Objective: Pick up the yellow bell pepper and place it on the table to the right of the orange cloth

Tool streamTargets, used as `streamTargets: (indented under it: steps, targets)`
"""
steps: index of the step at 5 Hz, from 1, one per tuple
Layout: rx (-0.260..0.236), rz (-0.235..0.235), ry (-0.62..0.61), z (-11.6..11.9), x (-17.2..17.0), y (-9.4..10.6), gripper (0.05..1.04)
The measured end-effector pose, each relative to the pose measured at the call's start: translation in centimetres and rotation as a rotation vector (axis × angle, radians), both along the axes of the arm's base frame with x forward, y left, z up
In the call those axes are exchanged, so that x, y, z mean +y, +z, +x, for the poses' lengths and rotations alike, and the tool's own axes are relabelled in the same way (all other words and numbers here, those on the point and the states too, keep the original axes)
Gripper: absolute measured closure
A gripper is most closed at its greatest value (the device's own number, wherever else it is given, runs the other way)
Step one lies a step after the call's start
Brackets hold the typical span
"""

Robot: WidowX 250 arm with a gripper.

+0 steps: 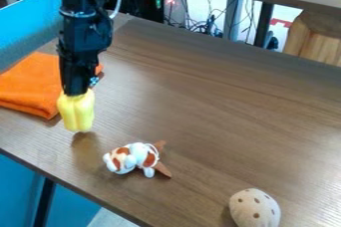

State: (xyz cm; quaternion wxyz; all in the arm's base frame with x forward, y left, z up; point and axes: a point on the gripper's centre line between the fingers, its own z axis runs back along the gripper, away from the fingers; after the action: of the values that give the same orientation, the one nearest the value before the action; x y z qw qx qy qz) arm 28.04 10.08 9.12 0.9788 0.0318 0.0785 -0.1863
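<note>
Where the camera sits closest, a cream egg-shaped toy with brown spots (255,210) is on the wood-grain table (220,116), right side of view, bottom part cut off. Next out, left of center: small white plush animal with reddish-brown patches (136,158), lying on the table, brown pointed pieces (162,169) sticking out at its right end. Left of that, a bit farther: yellow lobed object (77,111), roughly upright, held off the surface, dark reflection on the wood below it. Black gripper (77,93) is closed on its top end, pointing down. Cannot tell exactly where the fingertips sit on it. Arm comes in from the top left. Folded orange cloth (30,84) is behind the arm, flat on the table at left, a corner visible past the arm's right side. Blue panel (30,19) runs behind the cloth. Past the far table edge: tangled cables (200,24), light wood piece (316,39) at right.
</note>
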Motion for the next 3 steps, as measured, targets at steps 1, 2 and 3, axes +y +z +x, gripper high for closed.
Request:
streamTargets:
  steps: [1, 2, 3]
  targets:
    - [-0.061, 0.017, -0.056, 2.4, -1.4, 2.0, 0.966]
    - [-0.113, -0.013, -0.100, 5.8, -2.5, 3.2, 0.966]
    - [-0.108, -0.030, -0.137, 9.5, -4.1, 2.7, 0.966]
